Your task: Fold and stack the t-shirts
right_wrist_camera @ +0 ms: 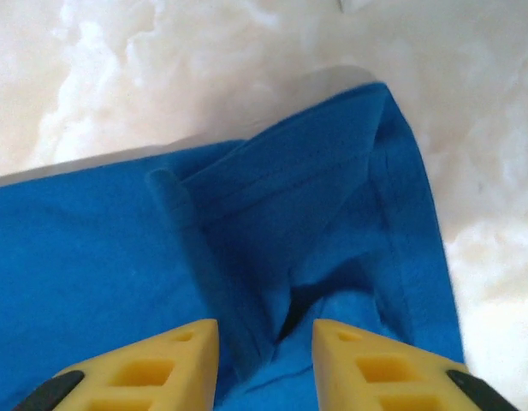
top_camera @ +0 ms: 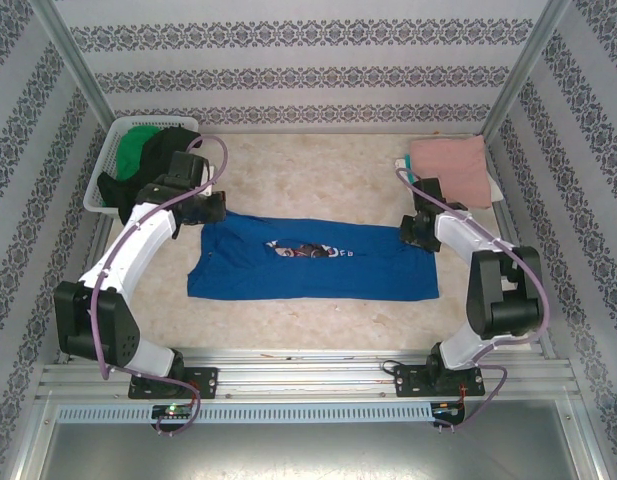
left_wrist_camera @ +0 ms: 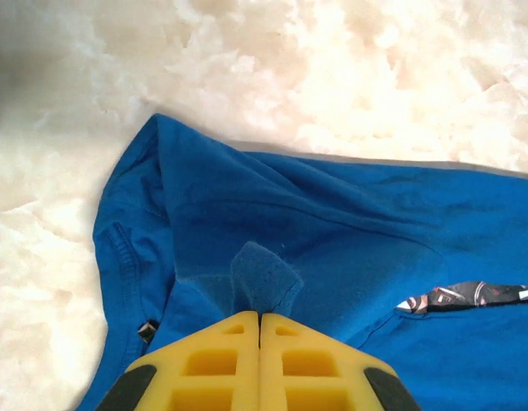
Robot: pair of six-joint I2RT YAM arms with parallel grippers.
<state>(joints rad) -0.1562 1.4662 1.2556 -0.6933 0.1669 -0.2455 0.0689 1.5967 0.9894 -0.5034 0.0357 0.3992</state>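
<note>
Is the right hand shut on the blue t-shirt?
No, the right wrist view shows the fingers of the right hand standing apart, with a fold of the blue t-shirt lying loose between them.

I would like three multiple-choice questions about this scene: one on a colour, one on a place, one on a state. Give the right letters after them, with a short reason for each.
1. What colours are the shirts in the basket?
A. black and green
B. red and white
C. yellow and grey

2. Where does the pink shirt lie?
A. in the basket
B. at the near left of the table
C. at the far right of the table

3. In what state is the left hand?
A. wide open above bare table
B. shut on the blue shirt
C. shut on the pink shirt

Answers:
1. A: a black shirt and a green shirt fill the basket.
2. C: it lies folded by the far right corner.
3. B: its fingers meet with a tuft of blue cloth pinched between them.
</note>
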